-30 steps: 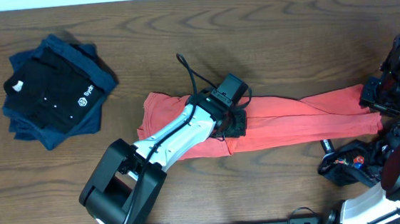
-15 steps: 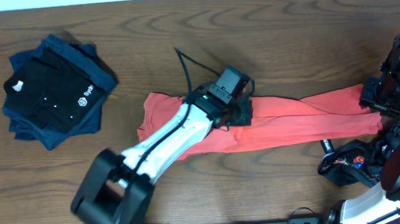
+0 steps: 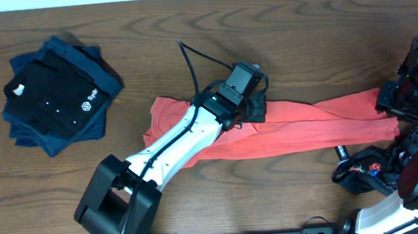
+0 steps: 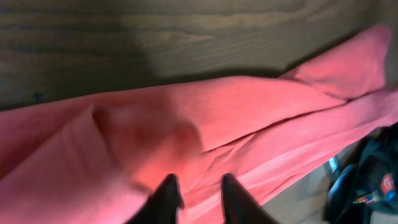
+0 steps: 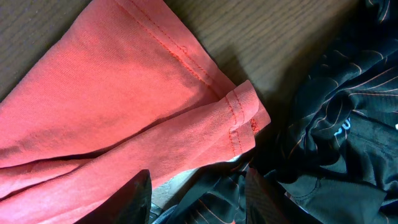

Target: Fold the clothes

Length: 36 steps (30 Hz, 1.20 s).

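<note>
White shells and black joints clad the left arm (image 3: 184, 137), with a looping black cable (image 3: 189, 62) and dark pincer (image 4: 199, 186).

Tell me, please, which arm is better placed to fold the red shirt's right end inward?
Right, probably: the right gripper sits open at that end of the red shirt; the left gripper is over its middle.

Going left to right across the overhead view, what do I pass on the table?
Folded stack of dark shirts → left gripper → right gripper. The coral-red T-shirt lies stretched beneath the left gripper and reaches the right one, so it has no single place in the order.
</note>
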Motion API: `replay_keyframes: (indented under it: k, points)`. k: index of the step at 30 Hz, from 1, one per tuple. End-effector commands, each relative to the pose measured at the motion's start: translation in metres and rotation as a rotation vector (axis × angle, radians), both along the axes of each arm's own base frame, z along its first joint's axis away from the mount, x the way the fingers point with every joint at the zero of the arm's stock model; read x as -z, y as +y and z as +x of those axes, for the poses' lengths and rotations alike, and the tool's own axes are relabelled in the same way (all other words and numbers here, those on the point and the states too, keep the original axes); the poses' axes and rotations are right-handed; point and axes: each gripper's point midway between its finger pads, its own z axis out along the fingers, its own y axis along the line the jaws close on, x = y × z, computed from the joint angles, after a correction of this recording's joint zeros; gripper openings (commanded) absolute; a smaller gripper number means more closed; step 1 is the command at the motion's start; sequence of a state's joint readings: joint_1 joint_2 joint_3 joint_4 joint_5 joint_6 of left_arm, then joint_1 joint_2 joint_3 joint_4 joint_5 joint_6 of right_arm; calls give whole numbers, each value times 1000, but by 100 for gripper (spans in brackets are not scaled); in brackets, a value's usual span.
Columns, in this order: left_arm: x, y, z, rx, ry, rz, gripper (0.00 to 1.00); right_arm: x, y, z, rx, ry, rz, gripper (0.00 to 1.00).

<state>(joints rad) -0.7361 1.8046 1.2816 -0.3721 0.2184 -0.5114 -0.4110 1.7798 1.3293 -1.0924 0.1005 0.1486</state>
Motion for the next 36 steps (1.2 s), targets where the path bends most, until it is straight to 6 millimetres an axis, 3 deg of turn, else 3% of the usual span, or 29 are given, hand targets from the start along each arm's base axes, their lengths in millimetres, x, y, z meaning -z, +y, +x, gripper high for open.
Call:
replay_keyframes:
  k: [1, 4, 8, 11, 16, 23, 29, 36]
  points:
    - [3, 4, -1, 37, -26, 37, 34, -2, 0, -2, -1, -7, 4, 47]
    - [-12, 13, 2, 79, -99, 77, 35, -2, 4, 1, -2, -19, 29, 48]
    - [-41, 52, 13, 12, -186, 162, 38, -1, 10, 6, -63, -44, 69, 54]
    - [-47, 82, 16, -45, -157, 192, 38, -2, 23, 17, -159, -108, 154, 60]
    - [-24, 117, 13, -131, -25, 244, 38, -3, 15, 25, -213, -152, 149, 60]
    - [19, 118, 1, -105, 104, 262, 38, 1, -2, 22, -313, -165, 116, 58]
    - [60, 126, -11, -103, 200, 330, 38, 24, -7, 11, -324, -164, 113, 57]
    - [78, 140, -16, -166, 261, 354, 38, 52, -6, 8, -370, -189, 94, 59]
